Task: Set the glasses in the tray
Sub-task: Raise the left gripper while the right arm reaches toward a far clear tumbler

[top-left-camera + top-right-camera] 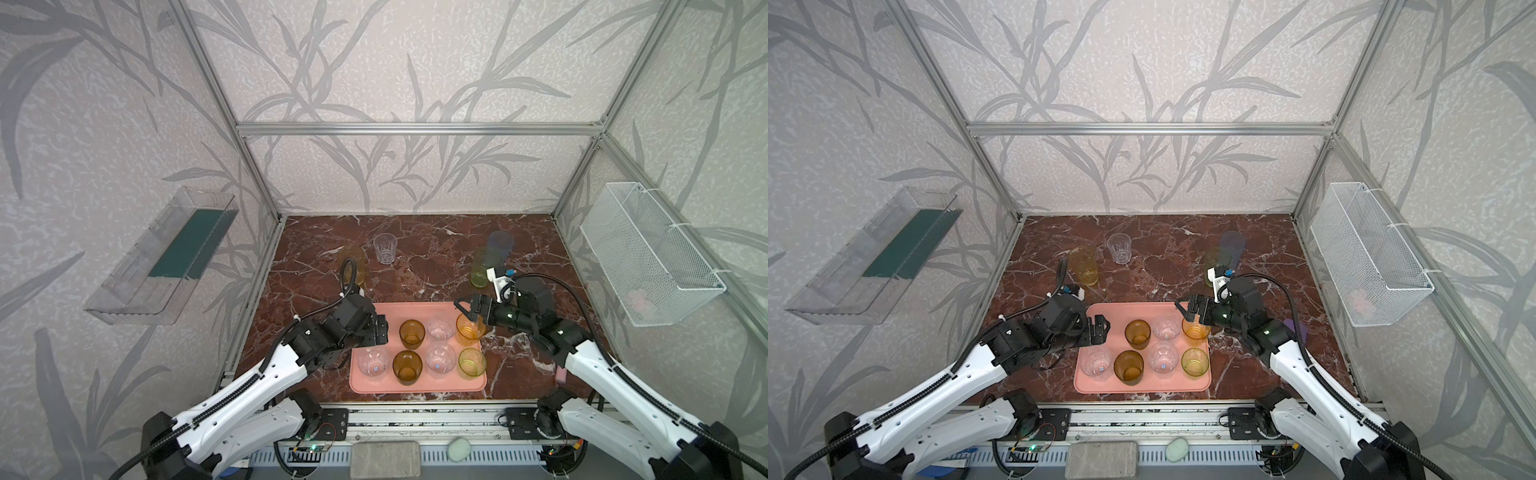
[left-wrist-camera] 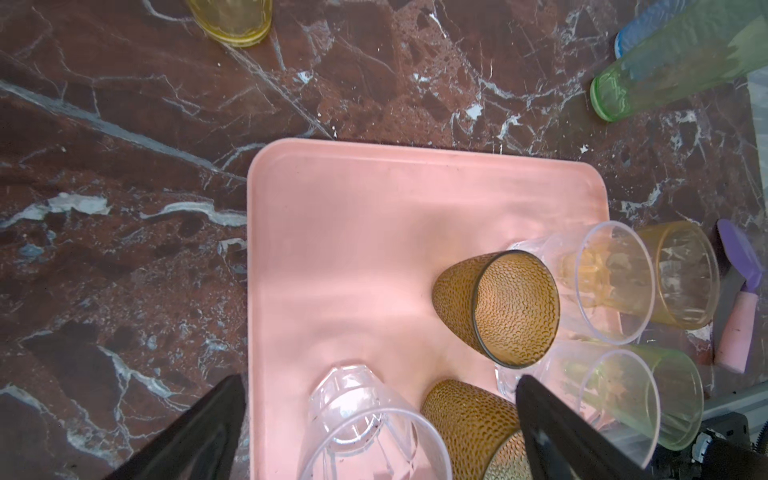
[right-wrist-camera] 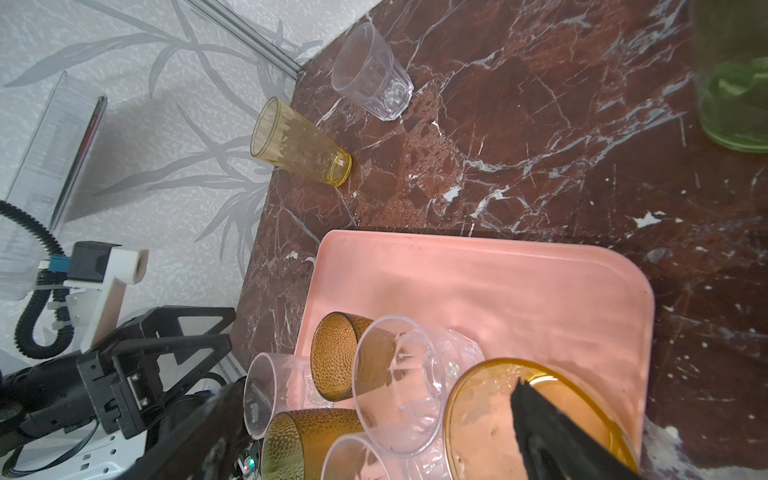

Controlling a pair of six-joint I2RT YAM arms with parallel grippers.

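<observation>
Diffuse, moderately bright overhead light; shadows on the tray (image 2: 374, 232) are soft-edged. Both top views are slightly hazy, with wide-angle bowing of the frame posts (image 1: 222, 95) towards the edges. In the left wrist view, the nearest clear glass (image 2: 374, 432) is defocused.

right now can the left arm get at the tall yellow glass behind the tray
Probably yes: the left gripper is open and empty at the tray's left edge, and the yellow glass stands upright on bare marble beyond it, with nothing between them.
</observation>
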